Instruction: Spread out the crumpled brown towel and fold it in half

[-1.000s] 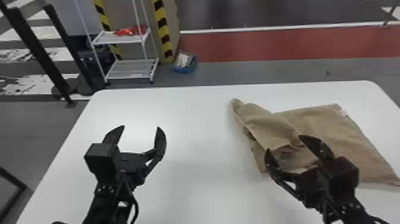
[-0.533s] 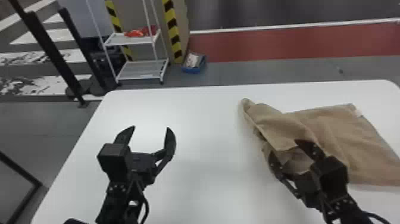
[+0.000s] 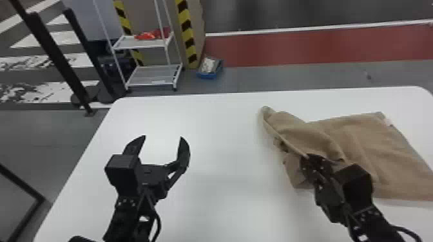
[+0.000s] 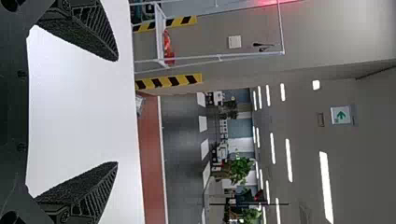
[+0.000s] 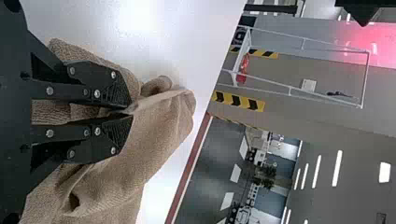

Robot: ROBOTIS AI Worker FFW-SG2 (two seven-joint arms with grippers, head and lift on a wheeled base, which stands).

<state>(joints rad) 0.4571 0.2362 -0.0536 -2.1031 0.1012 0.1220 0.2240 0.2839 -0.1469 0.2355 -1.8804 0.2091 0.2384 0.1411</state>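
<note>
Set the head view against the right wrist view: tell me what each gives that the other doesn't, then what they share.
Head view: the flatter stretch of the brown towel running to the robot's right, a small white tag at its far edge, and a blue bin on the floor.

Right wrist view: a pinch of cloth between the tips of the right gripper, and ceiling lights.

Both: towel, right gripper, white table, and a rack with something red on it.
</note>
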